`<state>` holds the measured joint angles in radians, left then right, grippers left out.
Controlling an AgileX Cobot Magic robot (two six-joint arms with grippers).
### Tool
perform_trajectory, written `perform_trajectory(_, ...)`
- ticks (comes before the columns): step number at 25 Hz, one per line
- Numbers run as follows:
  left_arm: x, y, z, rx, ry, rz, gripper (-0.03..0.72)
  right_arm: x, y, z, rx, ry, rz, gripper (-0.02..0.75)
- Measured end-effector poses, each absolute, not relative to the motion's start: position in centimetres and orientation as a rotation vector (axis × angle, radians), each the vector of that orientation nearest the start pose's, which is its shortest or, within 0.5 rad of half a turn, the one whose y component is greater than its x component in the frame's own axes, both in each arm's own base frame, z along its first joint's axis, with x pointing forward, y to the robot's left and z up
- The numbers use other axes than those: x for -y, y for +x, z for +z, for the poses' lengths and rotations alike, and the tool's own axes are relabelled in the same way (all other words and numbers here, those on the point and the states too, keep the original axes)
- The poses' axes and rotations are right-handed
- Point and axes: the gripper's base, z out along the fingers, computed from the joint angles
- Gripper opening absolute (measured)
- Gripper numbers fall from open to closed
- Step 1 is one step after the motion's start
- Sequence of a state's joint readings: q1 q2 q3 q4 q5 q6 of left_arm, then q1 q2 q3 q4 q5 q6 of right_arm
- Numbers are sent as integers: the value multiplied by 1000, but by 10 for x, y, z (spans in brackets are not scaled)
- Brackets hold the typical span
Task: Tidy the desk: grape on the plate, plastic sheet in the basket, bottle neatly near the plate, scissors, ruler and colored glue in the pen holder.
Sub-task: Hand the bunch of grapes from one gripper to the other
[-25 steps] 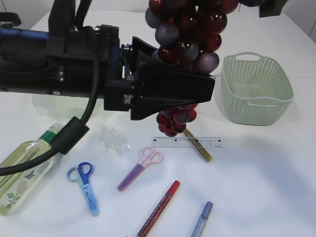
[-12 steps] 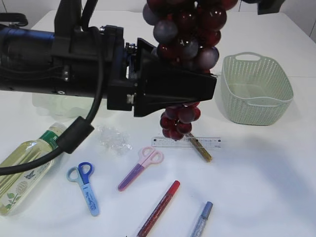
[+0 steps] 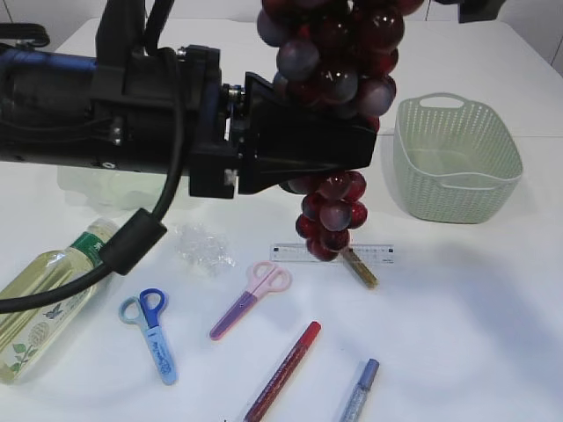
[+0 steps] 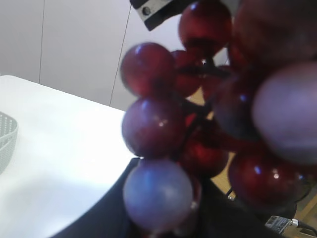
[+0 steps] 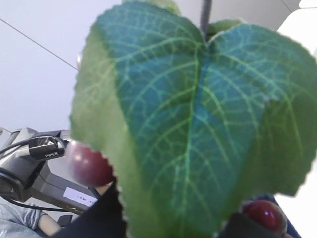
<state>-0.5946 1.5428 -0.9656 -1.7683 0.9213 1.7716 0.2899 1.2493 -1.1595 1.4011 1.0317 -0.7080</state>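
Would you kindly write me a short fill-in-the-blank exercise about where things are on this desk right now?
1. The grape bunch hangs in the air, above the clear ____.
2. The blue scissors lie left of the ____ scissors.
3. The mesh basket is pale ____.
4. The bottle has a ____ cap.

Missing words: ruler; pink; green; green

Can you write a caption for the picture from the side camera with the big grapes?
The left gripper meets a hanging grape bunch above scissors, ruler and basket.
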Motion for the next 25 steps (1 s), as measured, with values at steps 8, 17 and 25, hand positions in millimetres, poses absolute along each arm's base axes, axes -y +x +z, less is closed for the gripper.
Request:
perform_trajectory(8, 237, 223, 294, -1565, 1092, -1284, 121, -144, 212, 411, -1904, -546, 1474, 241)
perform_trajectory(17, 237, 223, 293, -1565, 1103, -1279, 102, -144, 212, 411, -1888, -565, 1462, 595)
perform_trajectory(25, 235, 220, 301, -1522, 1122, -1256, 99, -143, 217, 412, -1855, -556, 1392, 612)
